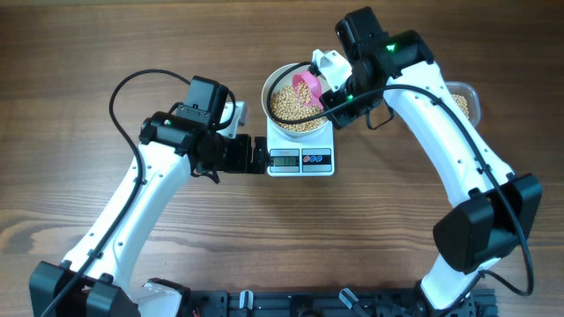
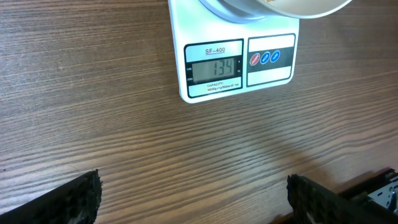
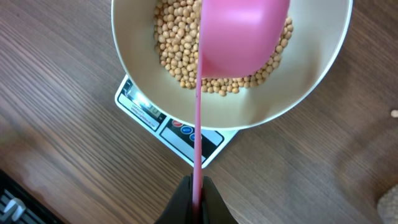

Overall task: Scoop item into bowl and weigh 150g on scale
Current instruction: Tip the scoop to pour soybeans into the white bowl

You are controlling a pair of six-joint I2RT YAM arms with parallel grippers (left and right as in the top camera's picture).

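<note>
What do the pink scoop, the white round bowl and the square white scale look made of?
Pink round scoop: likely plastic, matte, uniform colour, thin moulded handle. White round bowl: smooth with soft sheen; plastic or glazed ceramic, cannot tell. White square scale: probably plastic casing, semi-gloss, rounded corners, printed label around a grey display.

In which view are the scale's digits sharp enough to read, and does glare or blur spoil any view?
Left wrist view: the scale display is sharp, without glare, and reads 134. Overhead view: the digits are small. Right wrist view: the pink scoop hides part of the beans in the bowl, and the display is skewed.
</note>
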